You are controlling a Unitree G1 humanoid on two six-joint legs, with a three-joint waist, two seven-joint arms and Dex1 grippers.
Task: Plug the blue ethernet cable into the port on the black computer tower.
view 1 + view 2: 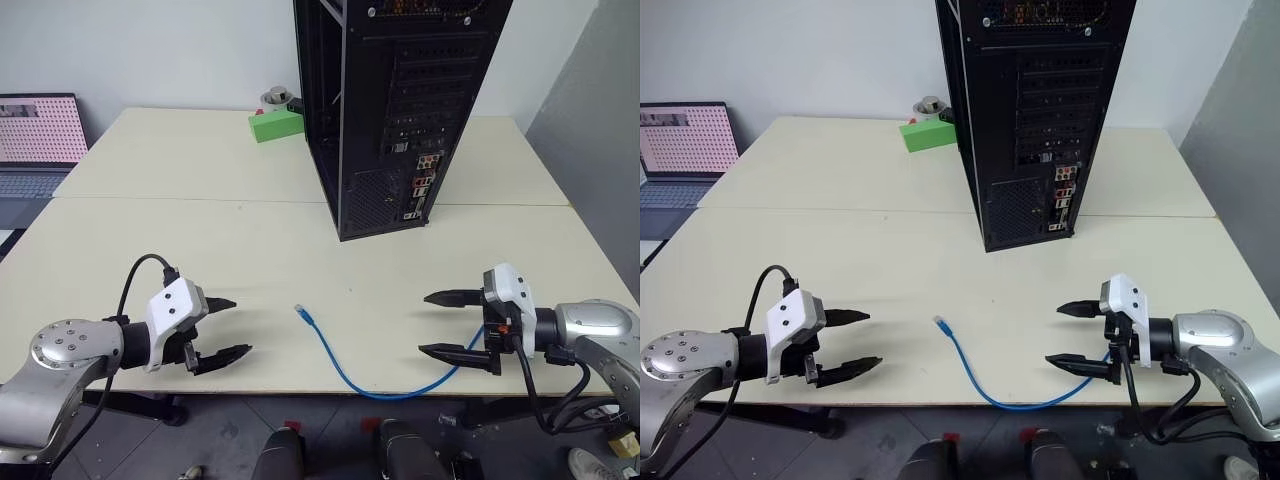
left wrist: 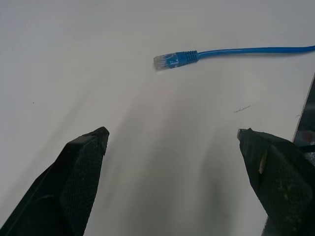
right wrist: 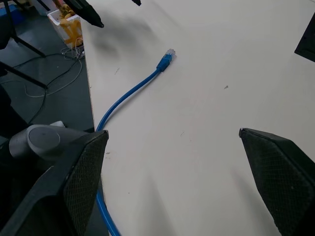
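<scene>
Progress: The task looks not yet begun. The blue ethernet cable (image 1: 345, 362) lies free on the table (image 1: 200, 230); no gripper touches it.
Done: As far as I can judge, nothing of the plugging is done; the port (image 1: 424, 161) on the tower's back has no blue cord in it.
Left: To grasp the plug end, carry it to the far side, line it up with the port, push it in.
Cable place: On the near part of the table, between the two grippers. Its clear plug (image 1: 300, 311) points to the far left; the cord curves right, over the near edge and under the right gripper.
Tower place: The black computer tower (image 1: 400, 100) stands upright on the far middle of the table, back panel turned to the robot.
Left gripper (image 1: 228, 327): released, fingers wide apart, empty, to the left of the plug.
Right gripper (image 1: 445, 323): released, fingers wide apart, empty, just above the cord.
Count, cables: one blue; one plug end visible.
Count, towers: one.
Count, grippers: two.
Count, other things: one green box (image 1: 275, 124) far behind, left of the tower; one laptop (image 1: 38, 140) at the far left.
</scene>
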